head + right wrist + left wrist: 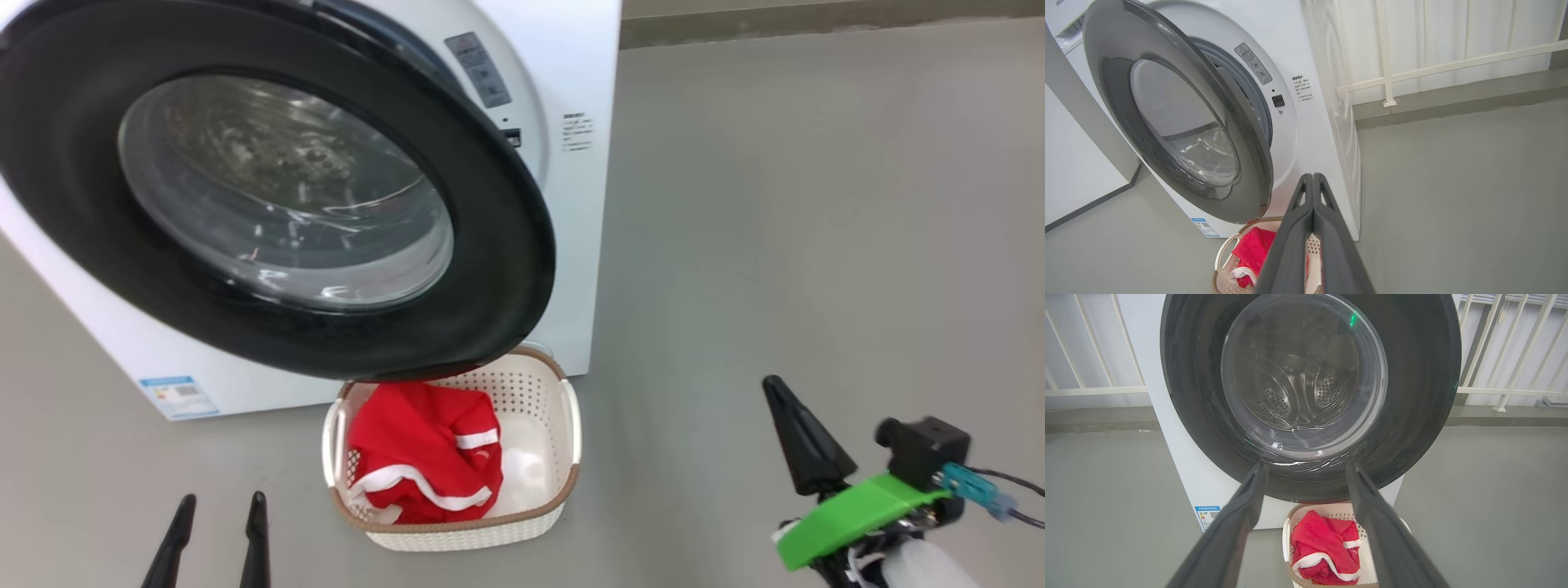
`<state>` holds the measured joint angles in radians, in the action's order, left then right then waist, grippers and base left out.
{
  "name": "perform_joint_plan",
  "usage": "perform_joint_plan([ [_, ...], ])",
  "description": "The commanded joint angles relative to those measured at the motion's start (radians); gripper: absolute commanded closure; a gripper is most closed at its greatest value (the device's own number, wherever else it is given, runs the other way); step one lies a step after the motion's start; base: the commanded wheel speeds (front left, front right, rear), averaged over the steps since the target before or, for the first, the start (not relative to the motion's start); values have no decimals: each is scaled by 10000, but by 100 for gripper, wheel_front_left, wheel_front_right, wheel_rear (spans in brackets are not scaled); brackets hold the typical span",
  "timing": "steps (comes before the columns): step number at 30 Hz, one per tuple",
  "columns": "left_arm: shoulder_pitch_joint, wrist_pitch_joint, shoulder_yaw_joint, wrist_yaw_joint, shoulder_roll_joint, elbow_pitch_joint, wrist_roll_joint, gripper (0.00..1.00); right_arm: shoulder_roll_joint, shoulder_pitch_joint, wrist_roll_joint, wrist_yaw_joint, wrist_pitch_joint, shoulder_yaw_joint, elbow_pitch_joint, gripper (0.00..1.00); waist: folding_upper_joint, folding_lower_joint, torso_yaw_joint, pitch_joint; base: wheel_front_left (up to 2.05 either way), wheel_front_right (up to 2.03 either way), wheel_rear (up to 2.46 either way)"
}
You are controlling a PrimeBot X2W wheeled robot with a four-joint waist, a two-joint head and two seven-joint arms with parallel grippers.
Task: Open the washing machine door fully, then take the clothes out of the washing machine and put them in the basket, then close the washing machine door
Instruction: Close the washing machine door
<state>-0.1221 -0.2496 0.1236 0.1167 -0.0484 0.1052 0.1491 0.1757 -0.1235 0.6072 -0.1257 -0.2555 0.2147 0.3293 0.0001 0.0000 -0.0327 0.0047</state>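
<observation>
The washing machine (584,204) is a white front-loader. The washing machine door (498,269), with a glossy black rim and a bulging glass window, stands ajar, and its lower edge overhangs the basket (531,392). The red clothes (424,457) with white bands lie in the cream basket on the floor in front of the machine. My left gripper (216,523) is open and empty at the lower left, short of the basket. In the left wrist view the left gripper (1306,468) points at the door (1412,396), above the clothes (1323,547). My right gripper (1312,177) is shut and empty, right of the basket (1224,253).
Grey floor stretches wide to the right of the machine. A white railing (1388,61) runs along the wall behind. A white panel (1077,163) stands left of the machine. A small blue sticker (178,396) sits low on the machine front.
</observation>
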Motion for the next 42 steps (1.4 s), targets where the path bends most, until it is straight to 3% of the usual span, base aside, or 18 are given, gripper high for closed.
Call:
perform_joint_plan([
  [1,497,-122,250,83,-53,-162,-74,0,-35,-691,-9,-50,-63,472,267,100,-1,0,370,108,0,0,0],
  [13,643,-122,130,125,-40,122,-20,0,-758,-2872,562,-50,-63,2561,3280,100,-1,0,1530,108,0,0,0],
  [23,882,-122,2,136,-32,119,45,0,-724,-5022,1139,-50,-63,3782,3907,100,-1,0,2523,626,0,0,0],
  [34,1115,-122,-240,139,-23,185,24,0,-623,-6661,1396,-50,-63,4175,4513,100,-1,0,3004,1157,0,0,0],
  [42,1377,-122,-346,139,-20,128,132,0,-615,-7481,1284,-50,-63,3871,4788,100,-1,0,3033,1767,0,0,0],
])
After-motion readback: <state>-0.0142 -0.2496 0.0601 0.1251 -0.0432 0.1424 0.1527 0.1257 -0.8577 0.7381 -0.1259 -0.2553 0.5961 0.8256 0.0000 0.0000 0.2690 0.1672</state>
